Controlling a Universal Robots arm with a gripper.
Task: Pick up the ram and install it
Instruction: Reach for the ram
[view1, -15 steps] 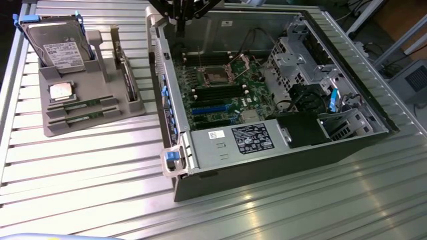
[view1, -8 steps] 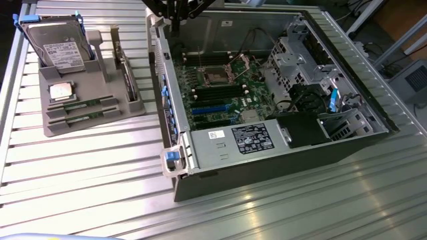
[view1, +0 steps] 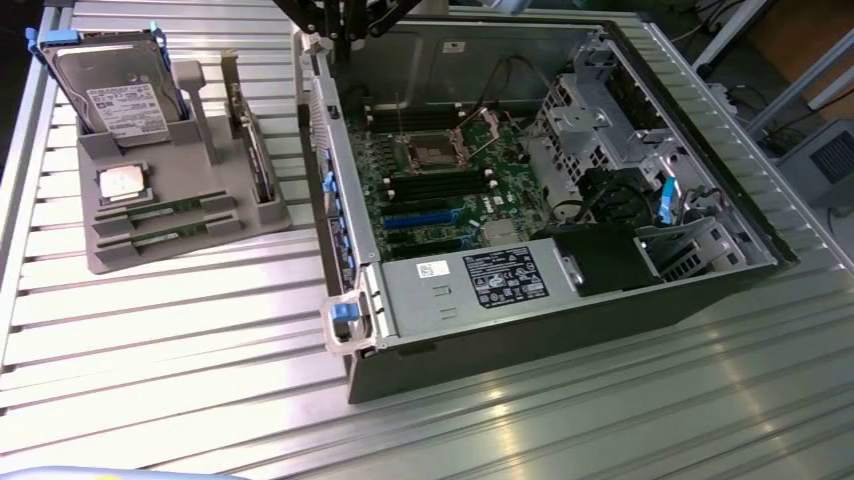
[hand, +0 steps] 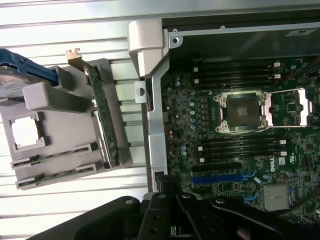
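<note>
Ram, slim green circuit-board stick (view1: 171, 208), stands on edge in a slot of the grey plastic holder tray (view1: 120, 258) at exterior view's left, w/ a twin stick (view1: 180, 238) just beside it. Tray and open grey PC case (view1: 534, 340) are set on the ribbed metal counter (view1: 200, 330). Black gripper (view1: 344, 30) is held over the case's far corner, fingers together, nothing clamped.

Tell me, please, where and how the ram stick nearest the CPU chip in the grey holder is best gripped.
Take the ram by its middle stretch, coming straight down from above, jaws across its thin faces. It seems to stand on edge in a groove of the grey holder, ends tucked between raised blocks, so only its upper edge looks free.
</note>
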